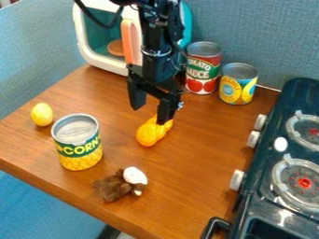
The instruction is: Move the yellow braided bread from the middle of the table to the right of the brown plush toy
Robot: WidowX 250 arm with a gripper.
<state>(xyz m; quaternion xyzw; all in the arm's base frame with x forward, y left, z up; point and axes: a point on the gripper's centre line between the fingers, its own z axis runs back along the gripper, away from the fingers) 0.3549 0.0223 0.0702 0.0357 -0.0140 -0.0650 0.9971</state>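
The black gripper (pixel 151 106) hangs over the middle of the wooden table, its two fingers spread apart. Its right finger is just above, or at, the upper end of an orange-yellow toy (pixel 150 133) shaped like a drumstick or squash; whether they touch I cannot tell. Nothing is seen between the fingers. To the left stands an upright corn can (pixel 79 142), with a yellow egg-shaped or lemon-like toy (pixel 42 114) beyond it. Nearer the front edge lies a brown and white toy (pixel 121 183).
A toy microwave (pixel 89 32) stands behind the arm at the back left. A red tomato sauce can (pixel 202 70) and a shorter yellow and blue can (pixel 237 85) stand at the back wall. A dark toy stove (pixel 266 175) with white knobs lines the right side.
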